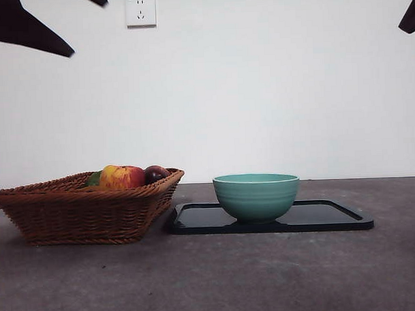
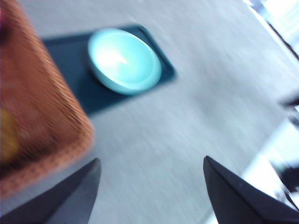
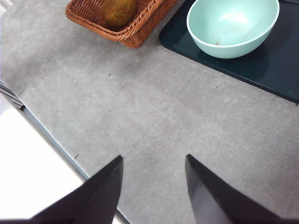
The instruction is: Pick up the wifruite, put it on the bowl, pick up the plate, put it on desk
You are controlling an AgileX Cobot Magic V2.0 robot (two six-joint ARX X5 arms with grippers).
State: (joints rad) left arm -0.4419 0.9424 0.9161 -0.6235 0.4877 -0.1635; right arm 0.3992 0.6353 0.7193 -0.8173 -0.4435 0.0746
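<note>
Left gripper (image 2: 152, 179): raised, jaws spread wide, holding nothing. Right gripper (image 3: 154, 175): raised, jaws apart, holding nothing.

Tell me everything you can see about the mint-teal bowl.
The bowl is round and mint-teal, apparently glazed ceramic, with faint horizontal ridges outside and a paler rim. It stands upright and empty on a dark rectangular tray, toward the tray's end nearer the wicker basket but not touching the basket. No gripper touches it.

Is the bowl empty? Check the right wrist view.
Yes, the bowl sits on the dark tray with nothing inside but its pale bare bottom.
</note>
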